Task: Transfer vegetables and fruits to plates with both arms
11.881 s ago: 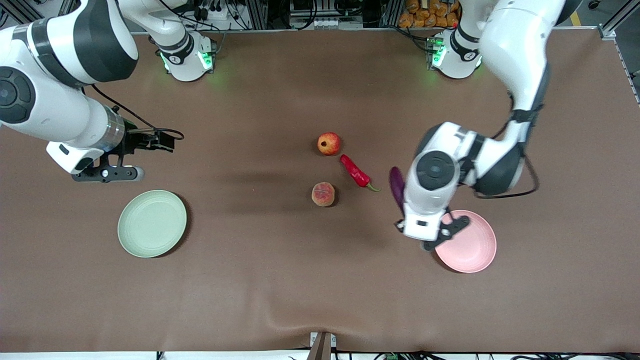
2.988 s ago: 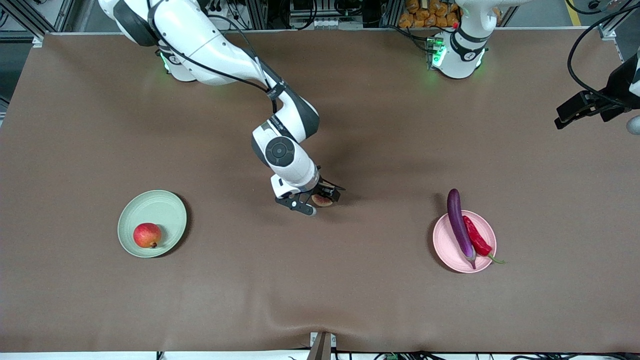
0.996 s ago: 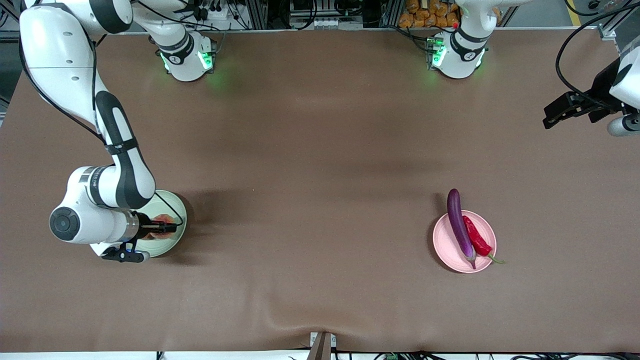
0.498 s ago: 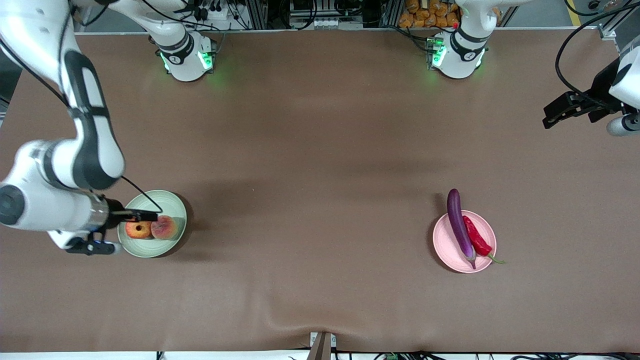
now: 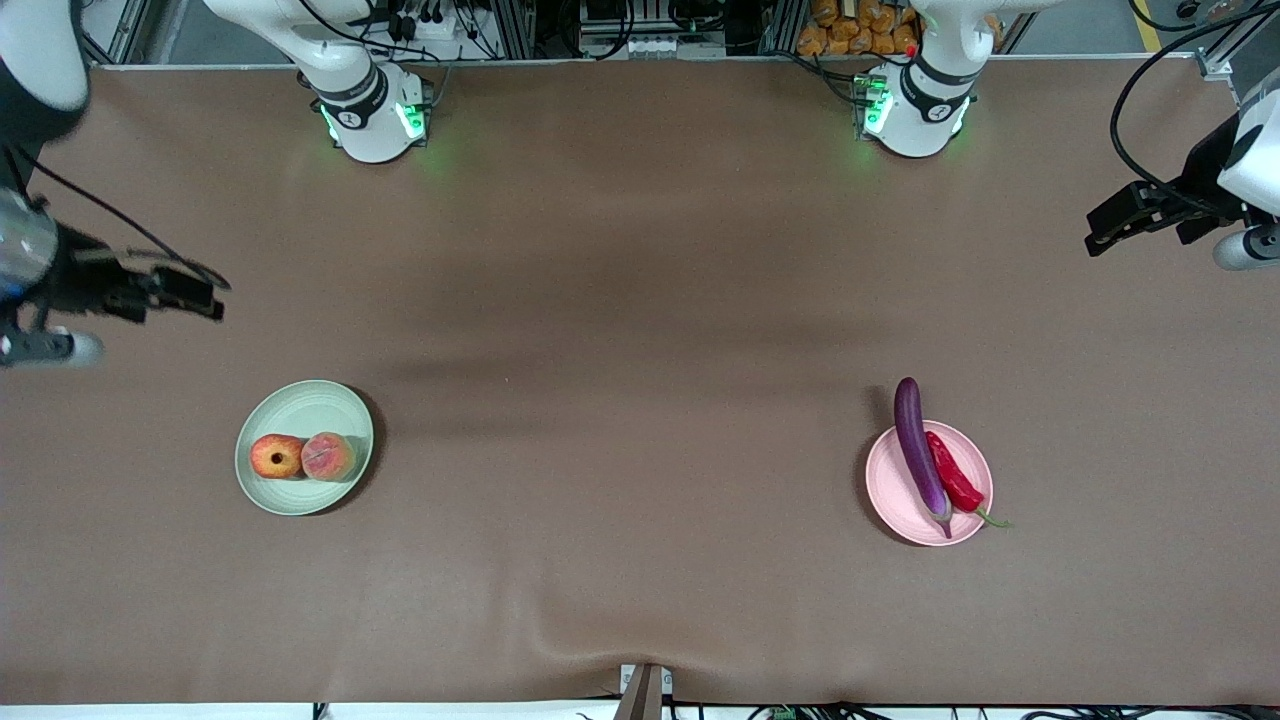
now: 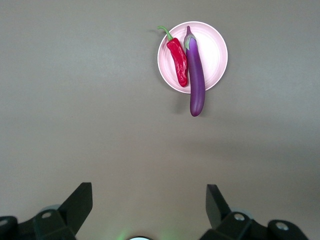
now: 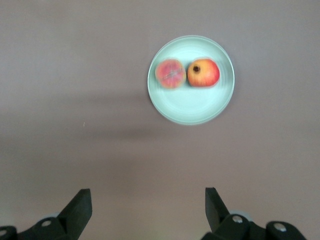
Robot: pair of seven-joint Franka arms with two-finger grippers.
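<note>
The pale green plate (image 5: 300, 405) holds the red-yellow fruit (image 5: 276, 457) and the peach (image 5: 328, 456), side by side. The pale pink plate (image 5: 893, 490) holds the purple eggplant (image 5: 918, 455), one end past the rim, and the red chili (image 5: 952, 473) beside it. My right gripper (image 5: 45, 346) is open and empty, up in the air at the right arm's end of the table. My left gripper (image 5: 1245, 250) is open and empty, waiting high at the left arm's end. The right wrist view shows its gripper (image 7: 147, 207), plate (image 7: 192, 107), peach (image 7: 170, 73) and fruit (image 7: 203, 73). The left wrist view shows its gripper (image 6: 148, 205), plate (image 6: 212, 42), eggplant (image 6: 196, 75) and chili (image 6: 178, 62).
The brown table cloth (image 5: 640, 330) has a raised wrinkle near its front edge (image 5: 560, 640). The two arm bases (image 5: 372, 115) (image 5: 910, 110) stand along the table's edge farthest from the front camera.
My right gripper has risen from the green plate and pulled back to its end of the table, leaving the peach beside the red-yellow fruit. The left arm has risen and pulled back to its end of the table.
</note>
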